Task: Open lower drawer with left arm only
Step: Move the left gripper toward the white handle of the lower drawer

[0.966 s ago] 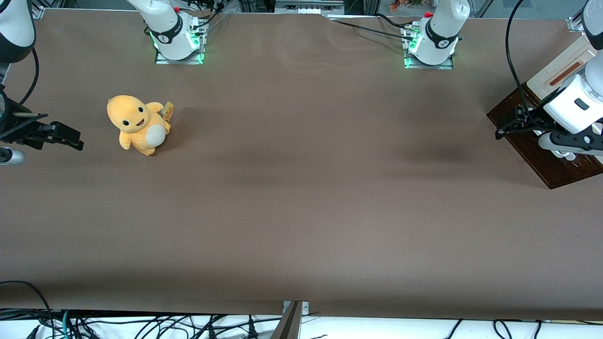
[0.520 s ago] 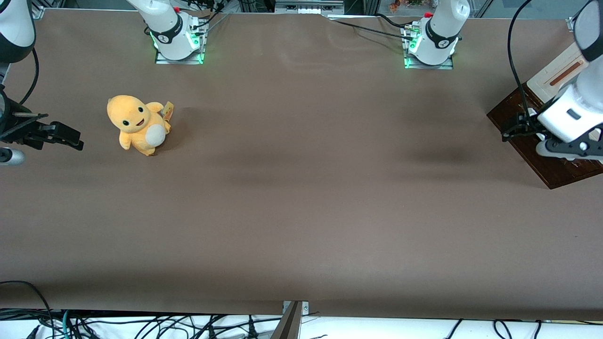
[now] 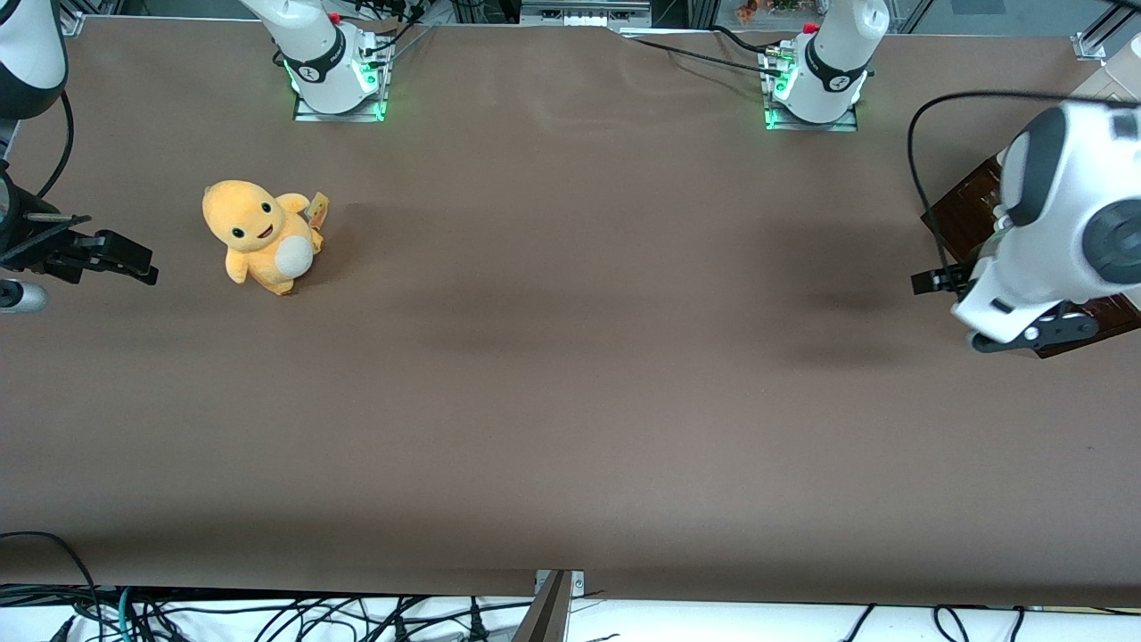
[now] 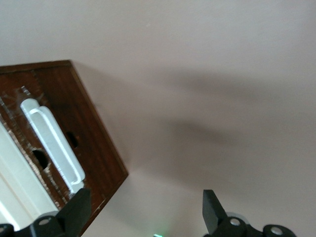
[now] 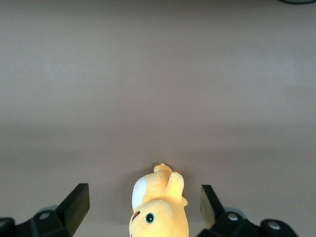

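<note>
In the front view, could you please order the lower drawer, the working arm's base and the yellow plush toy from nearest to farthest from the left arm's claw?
From the open claw:
1. Lower drawer, right beside the claw, at the working arm's end of the table.
2. Working arm's base, farther from the front camera.
3. Yellow plush toy, toward the parked arm's end.

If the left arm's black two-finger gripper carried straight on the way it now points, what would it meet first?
Probably the bare brown table surface. The open left gripper looks past the corner of the dark brown wooden lower drawer, whose white bar handle sits off its line; depth is unclear.
</note>
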